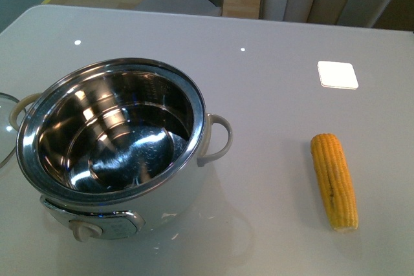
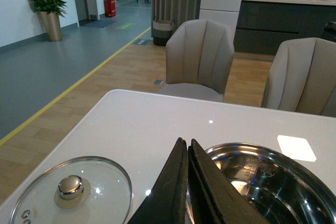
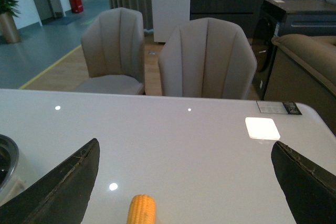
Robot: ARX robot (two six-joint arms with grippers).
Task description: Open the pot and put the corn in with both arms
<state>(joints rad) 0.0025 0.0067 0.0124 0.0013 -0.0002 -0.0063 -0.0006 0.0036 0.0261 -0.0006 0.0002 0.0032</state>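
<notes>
**Q:** On the tabletop [image 1: 259,24], seen from the front, what lies where?

**A:** Left of centre the pot [image 1: 184,189] stands with its lid off, steel bowl shining. The corn [image 1: 334,181] lies well apart to its right, lengthwise toward me and touching nothing. A white square [image 1: 337,74] sits beyond the corn.

**Q:** And the lid?

**A:** The front view catches only a curved glass edge at the far left. My left wrist view shows most of the lid [image 2: 71,192], knob up, flat on the tabletop beside the pot.

**Q:** Your fingers?

**A:** They show only in the wrist views. My left fingers [image 2: 178,182] are pressed together with nothing between them, and the lid and pot rim show on either side. My right fingers [image 3: 68,182] are spread wide and hold nothing. One end of the corn shows on the tabletop between them.
</notes>
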